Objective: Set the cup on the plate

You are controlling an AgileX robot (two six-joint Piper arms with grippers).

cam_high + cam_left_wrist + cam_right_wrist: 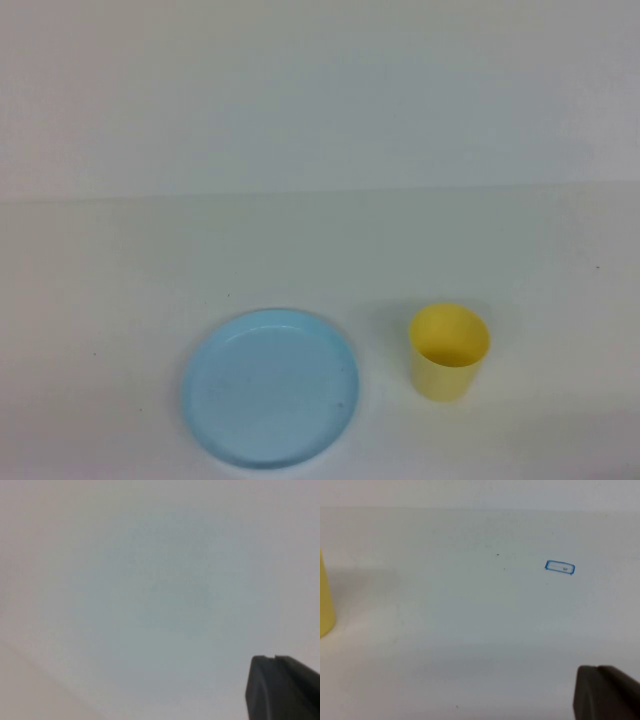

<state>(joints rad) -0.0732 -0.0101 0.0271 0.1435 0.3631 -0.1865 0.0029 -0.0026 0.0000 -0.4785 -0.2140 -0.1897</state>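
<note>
The left gripper (pixel 282 687) shows only as a dark tip in its own wrist view over bare white table (pixel 320 250), clenched on nothing and out of the high view. Taking the plate (pixel 270 388) as landmark, the cup (pixel 449 352) stands upright on the table just to its right, apart from it. The right gripper (pixel 605 692) is likewise clenched and empty, near the cup's side, with a small blue rectangle mark (pixel 560 567) on the table beyond.
</note>
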